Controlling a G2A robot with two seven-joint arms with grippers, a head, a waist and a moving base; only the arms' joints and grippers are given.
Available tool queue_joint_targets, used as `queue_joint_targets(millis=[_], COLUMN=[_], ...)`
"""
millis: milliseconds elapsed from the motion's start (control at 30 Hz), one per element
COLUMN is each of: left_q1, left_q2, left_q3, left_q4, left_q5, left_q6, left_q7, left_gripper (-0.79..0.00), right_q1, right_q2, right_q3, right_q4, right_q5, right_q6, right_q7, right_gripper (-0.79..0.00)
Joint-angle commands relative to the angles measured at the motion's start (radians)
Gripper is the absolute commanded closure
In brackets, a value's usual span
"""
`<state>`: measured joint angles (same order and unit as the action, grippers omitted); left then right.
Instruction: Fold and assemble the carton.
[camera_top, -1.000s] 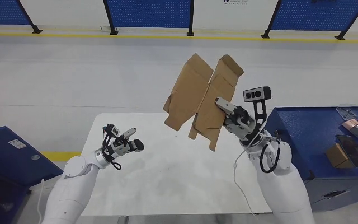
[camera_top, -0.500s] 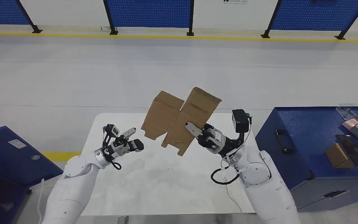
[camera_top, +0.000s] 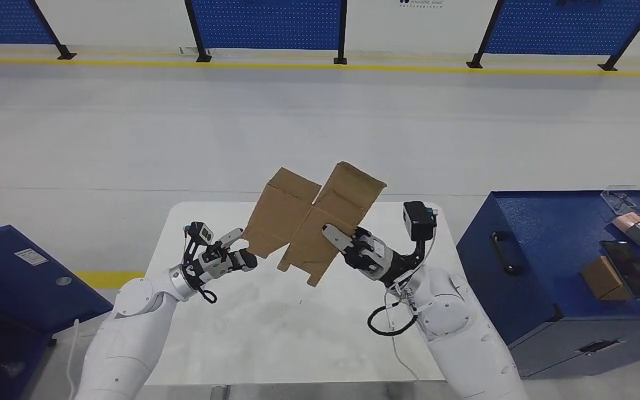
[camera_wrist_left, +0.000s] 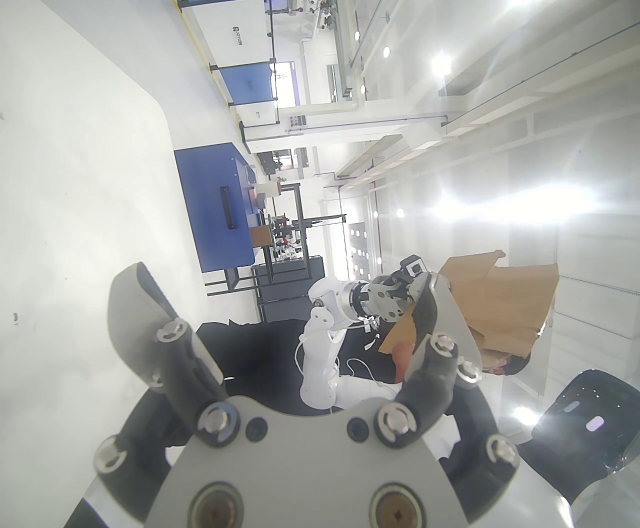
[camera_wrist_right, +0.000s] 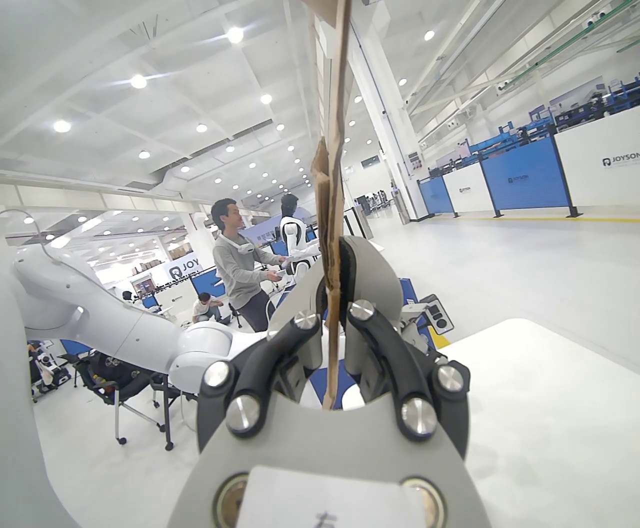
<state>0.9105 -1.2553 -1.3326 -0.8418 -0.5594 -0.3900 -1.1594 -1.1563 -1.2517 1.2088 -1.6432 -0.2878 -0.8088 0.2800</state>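
Carton (camera_wrist_right: 331, 200) far end cropped (wrist view)

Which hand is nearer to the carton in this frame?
Right. The right hand is shut on the carton, holding it up by one edge; the left hand is open and empty, off to its side, not touching it.

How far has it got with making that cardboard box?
Done: the carton is picked up, clear of the table. In hand: the right hand is shut on one edge, holding it in the air near the open left hand. Left: all the folding; the carton is flat, with no sides or flaps squared up.
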Motion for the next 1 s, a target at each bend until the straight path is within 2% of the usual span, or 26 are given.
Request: queue_joint_targets(millis=[0, 67, 167, 300, 467, 533, 633, 733, 833, 867, 967], left_q1=[0.000, 0.000, 0.000, 0.000, 0.000, 0.000, 0.000, 0.000, 0.000, 0.000, 0.000], left_q2=[0.000, 0.000, 0.000, 0.000, 0.000, 0.000, 0.000, 0.000, 0.000, 0.000, 0.000], left_q3=[0.000, 0.000, 0.000, 0.000, 0.000, 0.000, 0.000, 0.000, 0.000, 0.000, 0.000], left_q4=[0.000, 0.000, 0.000, 0.000, 0.000, 0.000, 0.000, 0.000, 0.000, 0.000, 0.000], left_q5=[0.000, 0.000, 0.000, 0.000, 0.000, 0.000, 0.000, 0.000, 0.000, 0.000, 0.000], left_q6=[0.000, 0.000, 0.000, 0.000, 0.000, 0.000, 0.000, 0.000, 0.000, 0.000, 0.000], left_q7=[0.000, 0.000, 0.000, 0.000, 0.000, 0.000, 0.000, 0.000, 0.000, 0.000, 0.000], left_gripper=[-0.785, -0.785, -0.785, -0.785, -0.785, -0.785, -0.785, -0.785, -0.785, -0.785, -0.785], right_q1=[0.000, -0.010, -0.040, -0.110, -0.240, -0.288, -0.365, -0.445, -0.484, -0.493, -0.476], right_q2=[0.004, 0.008, 0.017, 0.027, 0.037, 0.041, 0.046, 0.046, 0.044, 0.043, 0.054], right_q3=[0.035, 0.090, 0.201, 0.315, 0.296, 0.259, 0.200, 0.114, 0.057, 0.040, 0.081], right_q4=[-0.035, -0.085, -0.204, -0.446, -0.656, -0.694, -0.707, -0.699, -0.671, -0.660, -0.612], right_q5=[-0.086, -0.163, -0.389, -0.906, -1.532, -1.756, -2.123, -2.432, -2.710, -2.784, -2.784], right_q6=[0.025, 0.022, 0.052, 0.187, 0.414, 0.524, 0.771, 0.990, 1.139, 1.173, 1.237], right_q7=[-0.018, -0.076, -0.165, -0.267, -0.450, -0.542, -0.651, -0.659, -0.612, -0.590, -0.640], right_gripper=[0.000, 0.000, 0.000, 0.000, 0.000, 0.000, 0.000, 0.000, 0.000, 0.000, 0.000])
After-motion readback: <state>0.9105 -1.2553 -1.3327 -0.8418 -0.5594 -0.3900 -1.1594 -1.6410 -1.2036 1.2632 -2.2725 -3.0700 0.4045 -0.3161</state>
